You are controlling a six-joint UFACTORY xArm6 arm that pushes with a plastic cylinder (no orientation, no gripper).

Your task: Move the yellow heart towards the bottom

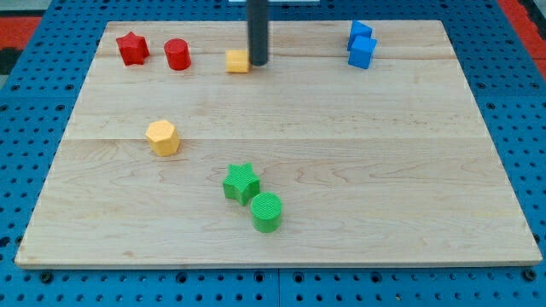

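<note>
Camera view: yellow heart (238, 60) touching my tip (258, 63), on its left.

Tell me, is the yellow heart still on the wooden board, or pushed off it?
On the board. The yellow heart sits on the wooden board near its top edge, with my tip at its right side.

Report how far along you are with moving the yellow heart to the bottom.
Done: nothing visible; the yellow heart sits near the view's top edge, level with the red cylinder. In hand: my tip stands right beside its right side, seemingly touching. Left: the whole push down the wooden board, steering clear of the green star.
</note>
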